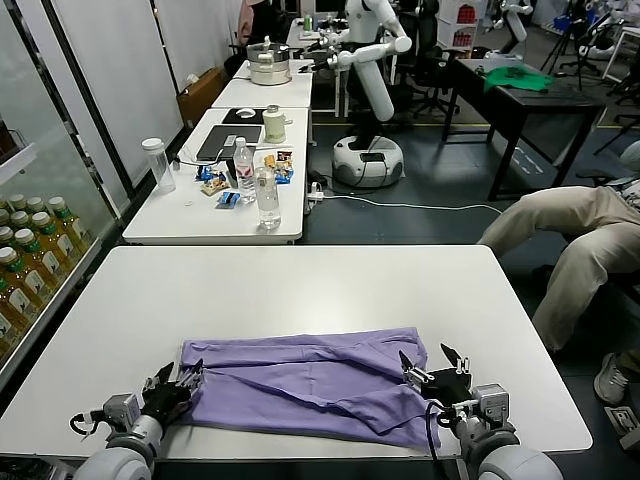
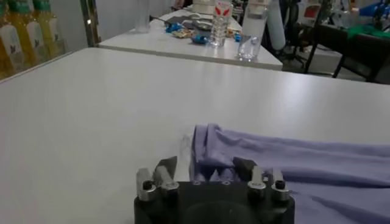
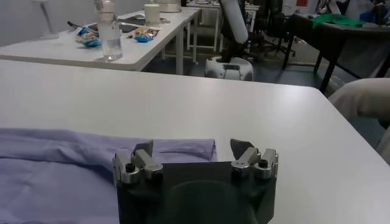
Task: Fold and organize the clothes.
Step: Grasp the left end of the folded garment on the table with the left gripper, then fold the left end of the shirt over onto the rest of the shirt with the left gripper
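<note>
White bench [image 1: 300,280] fills most of what I see from the head camera, with a second bench of bottles and snack packets behind it, a shelf of yellow drinks bottles off to my left, and another robot parked further back in the room. I cannot read any label or writing on those bottles or packets.

On my bench the lavender T-shirt [image 1: 310,385] lies near the front edge, already folded into a long band with its plain side up. Its long axis runs from left to right, straight across between my two arms.

My left gripper [image 1: 172,388] sits low at the shirt's left end, its jaws spread. From the left wrist camera the left gripper [image 2: 204,170] has the bunched corner of the shirt [image 2: 286,161] just ahead of it, seemingly between its fingertips, but nothing is pinched as far as I can judge.

My right gripper [image 1: 432,368] is at the right end, over the cloth's edge, jaws spread wide and holding nothing. In the right wrist view the right gripper [image 3: 194,149] faces the shirt's folded far corner [image 3: 91,164], with the cloth lying between and below its fingers.

Each arm is nearest its own end, so I judge the next move calls for the left alone: close on the left end and drag the cloth to the left.
</note>
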